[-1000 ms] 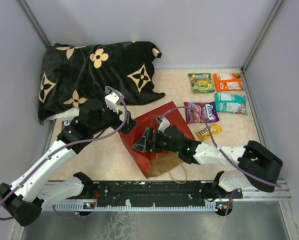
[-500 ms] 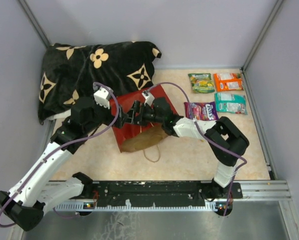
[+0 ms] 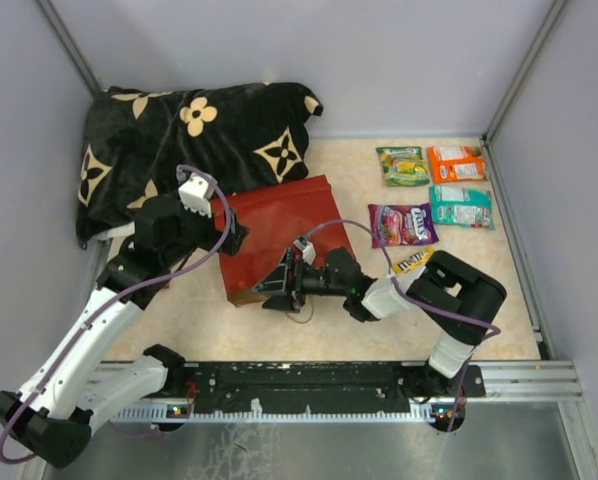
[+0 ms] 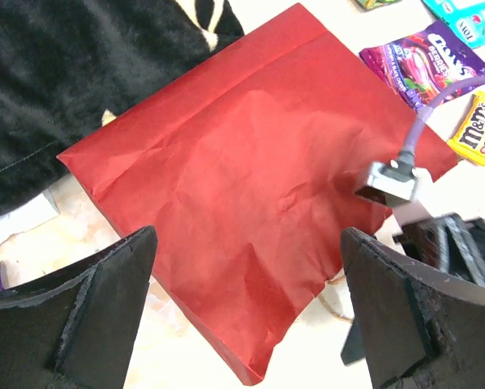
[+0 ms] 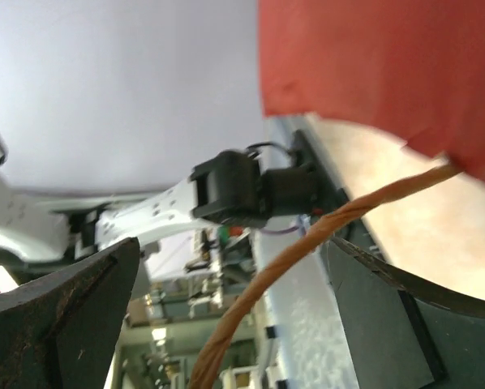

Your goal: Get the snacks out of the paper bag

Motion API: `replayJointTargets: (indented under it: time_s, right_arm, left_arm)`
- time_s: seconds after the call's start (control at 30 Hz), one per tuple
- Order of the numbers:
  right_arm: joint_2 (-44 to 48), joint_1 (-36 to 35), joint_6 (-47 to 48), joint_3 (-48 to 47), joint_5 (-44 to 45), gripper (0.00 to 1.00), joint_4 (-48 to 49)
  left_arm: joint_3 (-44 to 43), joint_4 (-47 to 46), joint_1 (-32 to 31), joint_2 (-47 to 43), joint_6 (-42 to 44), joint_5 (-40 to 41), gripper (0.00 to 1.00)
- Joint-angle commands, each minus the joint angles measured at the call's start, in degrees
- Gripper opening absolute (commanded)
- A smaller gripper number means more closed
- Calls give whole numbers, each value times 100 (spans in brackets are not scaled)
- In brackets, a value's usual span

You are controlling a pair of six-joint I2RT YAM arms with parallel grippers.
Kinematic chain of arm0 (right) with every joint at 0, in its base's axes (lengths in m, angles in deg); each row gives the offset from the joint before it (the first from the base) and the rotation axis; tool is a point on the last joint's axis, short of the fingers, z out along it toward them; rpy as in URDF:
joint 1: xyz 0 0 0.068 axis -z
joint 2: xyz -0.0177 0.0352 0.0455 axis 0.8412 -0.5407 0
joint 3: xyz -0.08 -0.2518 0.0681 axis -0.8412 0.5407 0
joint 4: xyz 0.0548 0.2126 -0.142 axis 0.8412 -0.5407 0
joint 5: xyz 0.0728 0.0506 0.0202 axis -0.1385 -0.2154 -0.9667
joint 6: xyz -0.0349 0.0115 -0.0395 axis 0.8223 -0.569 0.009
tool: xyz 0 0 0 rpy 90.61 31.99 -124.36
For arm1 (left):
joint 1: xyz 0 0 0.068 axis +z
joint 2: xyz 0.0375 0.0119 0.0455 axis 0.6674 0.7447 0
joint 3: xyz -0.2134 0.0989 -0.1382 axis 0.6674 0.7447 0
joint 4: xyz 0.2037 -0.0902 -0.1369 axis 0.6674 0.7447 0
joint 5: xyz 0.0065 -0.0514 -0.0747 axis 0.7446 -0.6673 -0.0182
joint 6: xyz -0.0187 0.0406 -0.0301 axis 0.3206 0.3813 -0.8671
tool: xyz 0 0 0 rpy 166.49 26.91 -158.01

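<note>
The red paper bag (image 3: 279, 232) lies flat on the table; it fills the left wrist view (image 4: 242, 194). My left gripper (image 3: 233, 238) hovers open over its left part, empty (image 4: 246, 239). My right gripper (image 3: 277, 290) is open at the bag's near edge. The bag's brown twine handle (image 5: 307, 243) runs between its jaws under the red paper (image 5: 388, 73). Five snacks lie on the table to the right: green (image 3: 404, 165), orange (image 3: 456, 163), teal (image 3: 461, 206), purple (image 3: 402, 224) and the yellow M&M's pack (image 3: 416, 262).
The black flower-patterned pillow (image 3: 189, 150) lies at the back left, touching the bag's far left corner. Grey walls close the table on three sides. The arm rail (image 3: 309, 385) runs along the near edge. The right arm lies low across the table beside the M&M's pack.
The bag slid left and up, then settled flat. My left gripper drew back left. My right gripper pulled back from the bag's middle to its near edge.
</note>
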Motion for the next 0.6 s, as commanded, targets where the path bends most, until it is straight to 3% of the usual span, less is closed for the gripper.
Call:
replayJointTargets:
  time_s: [0.0, 0.27, 0.33, 0.47, 0.57]
  right_arm:
    - [283, -430, -1012, 141, -181, 99, 1298]
    - [637, -1160, -1181, 709, 383, 99, 1507]
    - [1077, -1324, -853, 853, 718, 99, 770]
    - [2428, -1647, 506, 782, 1864, 99, -1864]
    - [3555, -1657, 1047, 676, 2527, 99, -2930]
  left_arm:
    - [74, -111, 129, -36, 37, -248, 100]
    - [241, -131, 144, 81, 193, -787, 100]
    - [254, -132, 140, 155, 237, -1083, 100]
    - [322, -156, 132, 336, 389, -1930, 99]
    - [387, -132, 59, 496, 438, -2314, 97]
